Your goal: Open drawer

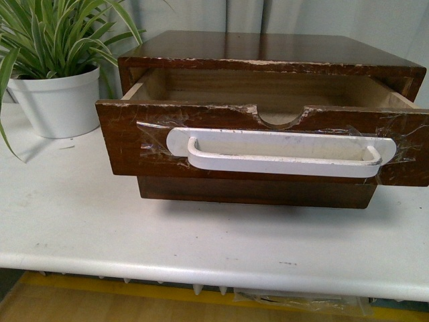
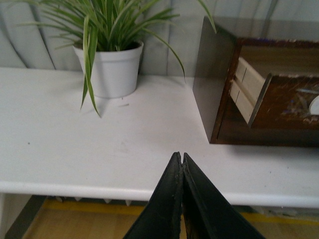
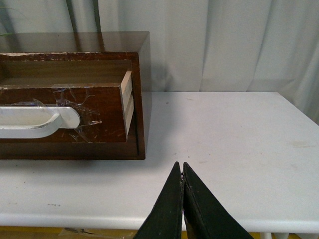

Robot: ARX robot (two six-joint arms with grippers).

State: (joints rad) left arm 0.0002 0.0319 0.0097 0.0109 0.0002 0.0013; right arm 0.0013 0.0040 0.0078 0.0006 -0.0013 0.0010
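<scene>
From my seat the white surface (image 1: 100, 228) carries a dark brown wooden cabinet (image 1: 268, 50), and its dark brown wooden drawer (image 1: 127, 144) with the taped-on long white plastic handle (image 1: 281, 153) already stands pulled well out toward me, pale interior showing. I judge the opening step essentially done. My left end effector (image 2: 183, 158) and right end effector (image 3: 181, 167) both sit pressed closed, gripping nothing, short of the surface edge. Any further pull would call for opening one and hooking the handle.
</scene>
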